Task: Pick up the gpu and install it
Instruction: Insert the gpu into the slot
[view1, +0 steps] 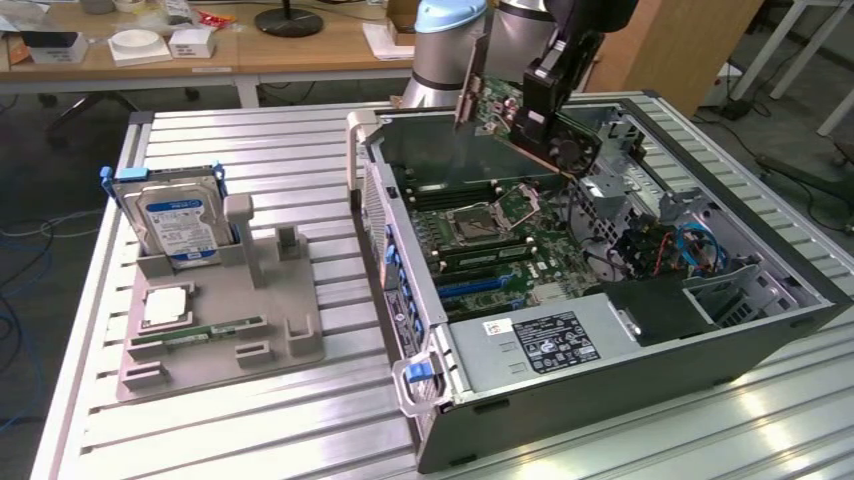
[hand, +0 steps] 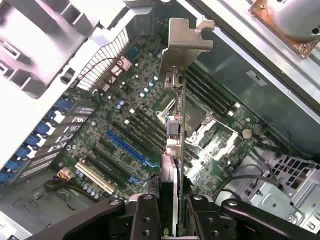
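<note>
Gripper (view1: 545, 125): clenched on the gpu (view1: 499, 106). In the wrist view the two black fingers (hand: 145, 215) press against opposite faces of the card, with the gap between them no wider than the card itself. Gripper (hand: 172, 212) grasp is near the middle of the card.

Gpu position: held in the air over the open computer case (view1: 747, 330), at the far end of the case in the exterior view. The card stands on edge and is tilted, with its bracket end toward the exterior view's left. In the wrist view the gpu (hand: 176, 100) is seen edge-on above the motherboard (hand: 125, 95), at a clear angle to the expansion slots and just beside the blue slot (hand: 127, 147). It is not seated in any slot. Whether its lower edge touches any part of the case cannot be told.

Surroundings: the CPU socket (view1: 463, 226) sits mid-board. On the slatted table (view1: 200, 430), well apart from the case, a grey holder (view1: 274, 320) carries a hard drive (view1: 174, 215) standing upright and a RAM stick (view1: 200, 330) lying flat.
</note>
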